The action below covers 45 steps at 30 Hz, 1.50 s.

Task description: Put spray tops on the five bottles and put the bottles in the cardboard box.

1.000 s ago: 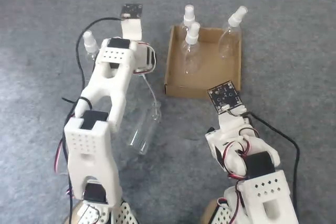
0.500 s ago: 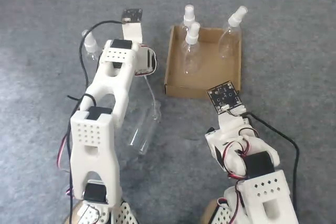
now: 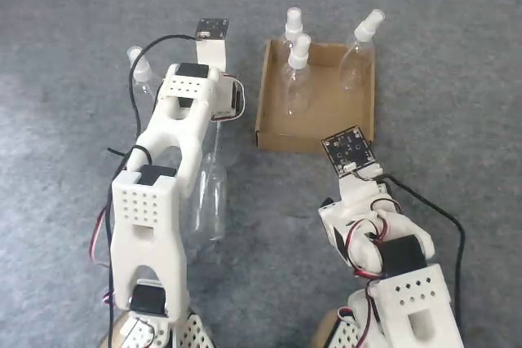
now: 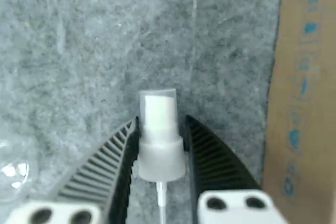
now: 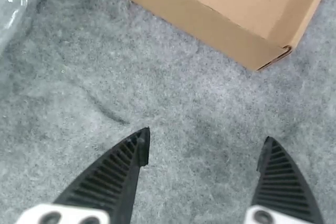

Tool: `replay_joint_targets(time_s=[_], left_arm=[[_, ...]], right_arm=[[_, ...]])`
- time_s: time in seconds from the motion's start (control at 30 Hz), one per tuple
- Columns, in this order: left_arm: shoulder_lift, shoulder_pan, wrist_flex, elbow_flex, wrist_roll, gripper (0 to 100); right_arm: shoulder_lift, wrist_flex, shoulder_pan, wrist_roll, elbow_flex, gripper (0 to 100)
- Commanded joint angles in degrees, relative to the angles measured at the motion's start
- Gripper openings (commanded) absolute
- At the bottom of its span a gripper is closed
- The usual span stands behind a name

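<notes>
Fingers [image 4: 118, 150] of the left gripper [image 4: 160, 124] are pinching a spray top [image 4: 157, 148] by its frosted collar. It's got a white, squarish cap end and a thin dip tube. Its long axis runs in line with the fingers, cap pointing away from the wrist and tube trailing back toward it. It's held over the grey felt mat [image 4: 79, 35], just beside the cardboard box [image 4: 302, 103] wall.

An uncapped clear bottle [image 3: 209, 201] lies on the mat alongside the left arm. It runs lengthwise from near to far, and the narrow end seems to point away.

Three capped bottles [image 3: 298, 71] are at the box, and another capped one [image 3: 140, 67] stands out on the mat.

The right gripper [image 5: 206, 140] has its fingers partly open over the mat near a box corner [image 5: 278, 56].
</notes>
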Motion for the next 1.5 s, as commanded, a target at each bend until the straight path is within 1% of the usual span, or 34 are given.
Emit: replay_joint_targets(time_s=[0.0, 0.2, 0.4, 0.57, 0.7, 0.9, 1.03, 1.17, 1.23, 1.3, 1.37, 1.47], left_arm=[[-2.64, 1.14, 2.73, -4.26, -1.23, 6], [-7.12, 2.73, 8.53, -8.66, -0.35, 4], [-14.15, 4.66, 14.95, -13.93, -0.35, 4], [-20.13, 4.75, 17.67, -18.42, -0.09, 4], [-24.18, 4.57, 21.19, -20.09, 2.55, 4], [-32.53, 4.04, 23.12, -22.02, 2.46, 4], [-40.97, 1.05, 28.75, -22.37, 2.02, 4], [-50.81, -2.81, 34.99, -22.02, -2.2, 4], [-55.56, -5.89, 37.89, -22.02, -4.57, 4], [-60.48, -10.2, 38.59, -20.88, -7.56, 4], [-65.58, -16.44, 38.42, -17.98, -10.37, 4], [-72.79, -25.76, 38.42, -11.91, -16.26, 4]], right_arm=[[-1.19, -1.1, 0.75, 0.79, -0.44, 29.0], [-1.19, -1.1, 0.75, 0.79, -0.44, 29.0], [-1.19, -1.1, 0.75, 0.79, -0.44, 29.0], [-1.19, -1.1, 0.75, 0.79, -0.44, 29.0], [-1.19, -1.1, 0.75, 0.79, -0.44, 29.0], [-1.01, -1.1, 0.75, 0.79, -0.44, 29.0], [-1.19, -1.27, 0.66, 0.79, -1.32, 29.0], [-0.66, -1.36, 0.48, 0.79, -5.36, 28.9], [-0.66, -1.1, 0.4, 0.79, -7.65, 28.9], [-0.57, -1.01, 0.31, 0.79, -9.76, 28.9], [-0.4, -1.01, -0.13, 0.79, -11.25, 28.9], [3.3, -0.4, -4.7, 0.53, -14.24, 28.9]])
